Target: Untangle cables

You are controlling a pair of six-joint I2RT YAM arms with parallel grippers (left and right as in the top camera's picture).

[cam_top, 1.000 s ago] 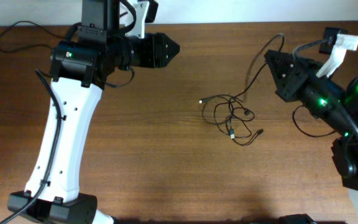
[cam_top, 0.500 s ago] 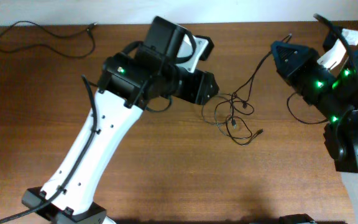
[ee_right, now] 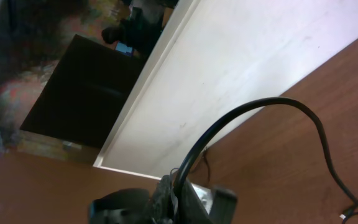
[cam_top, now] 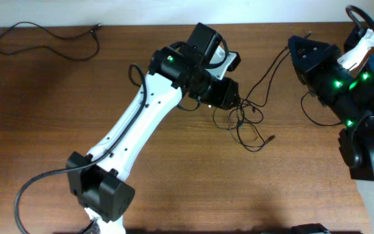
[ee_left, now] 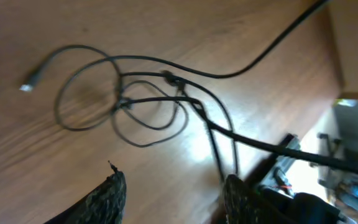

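Note:
The cables (cam_top: 247, 125) lie as a loose tangle of thin black loops on the brown table, a little right of centre. My left gripper (cam_top: 234, 99) hangs over the tangle's left edge. In the left wrist view its dark fingertips (ee_left: 114, 193) stand apart, open, with bare wood between them; the loops (ee_left: 148, 102) and one silvery tip (ee_left: 27, 87) lie ahead. My right gripper (cam_top: 294, 44) is raised at the back right, shut on one cable (ee_right: 244, 121). That strand (cam_top: 268, 71) runs down to the tangle.
A separate black cord (cam_top: 50, 42) lies along the back left of the table. The left arm's white link (cam_top: 135, 130) crosses the middle diagonally, with its base (cam_top: 102, 192) at the front. The right arm's body (cam_top: 362, 110) fills the right edge.
The left arm has swung from the back left across to the tangle and lowered over it. The right gripper has drawn slightly back with its cable.

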